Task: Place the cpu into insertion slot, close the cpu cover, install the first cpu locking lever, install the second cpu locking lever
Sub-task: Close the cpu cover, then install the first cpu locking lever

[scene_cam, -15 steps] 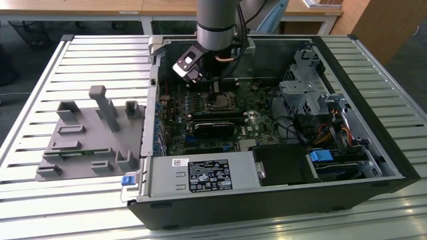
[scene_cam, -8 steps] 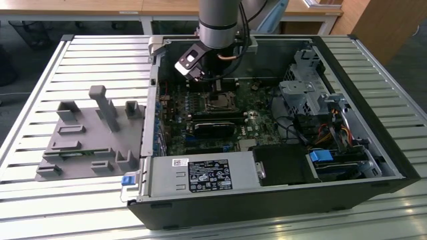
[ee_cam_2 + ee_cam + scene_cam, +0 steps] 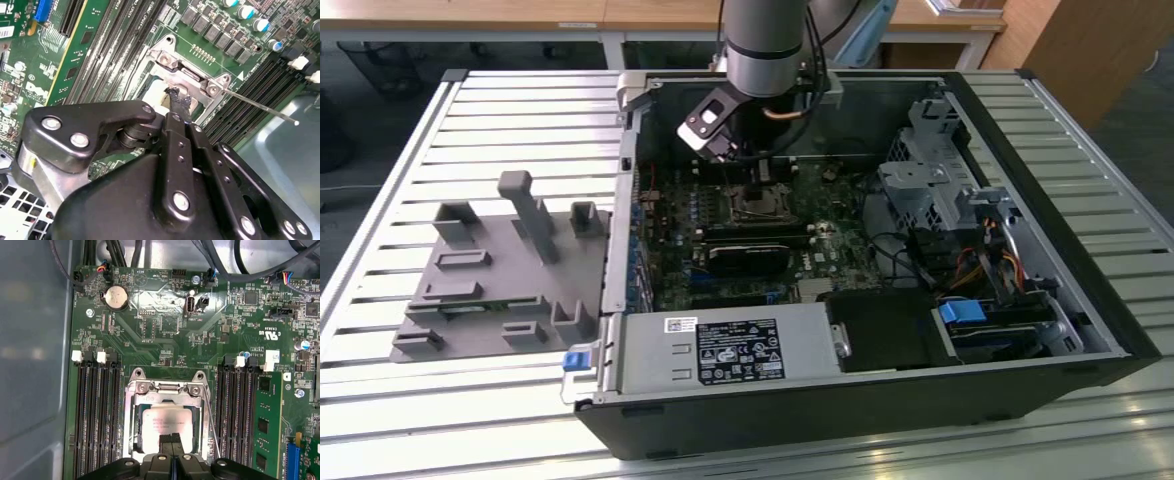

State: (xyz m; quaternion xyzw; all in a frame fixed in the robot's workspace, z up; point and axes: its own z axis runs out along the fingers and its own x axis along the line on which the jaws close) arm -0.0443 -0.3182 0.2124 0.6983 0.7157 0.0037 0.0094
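The tool point(image 3: 170, 436), pinched narrow and empty, sits right over the cpu point(image 3: 166, 421) lying flat in the insertion slot point(image 3: 137, 440).

Silver-grey arm point(image 3: 761, 45), black claw point(image 3: 172, 438), silver screws point(image 3: 181, 201)

Cpu point(image 3: 166, 421): dull silver-grey top, faint dark print. Cpu cover point(image 3: 134, 420): bright silver frame. Gripper point(image 3: 170, 438): matte black, silver screw heads. Circuit board point(image 3: 165, 340): deep green with fine pale tracing. Memory slots point(image 3: 97, 415): black, with white end clips point(image 3: 76, 356). Coin cell point(image 3: 116, 296): shiny silver. Edge connector point(image 3: 292, 460): blue. In the exterior view, computer case point(image 3: 854, 415): black. Bench point(image 3: 454, 400): pale grey, slatted stripes. Fixture point(image 3: 494, 270): plain mid-grey. Tab point(image 3: 576, 360): blue. Arm point(image 3: 767, 40): silver-grey.
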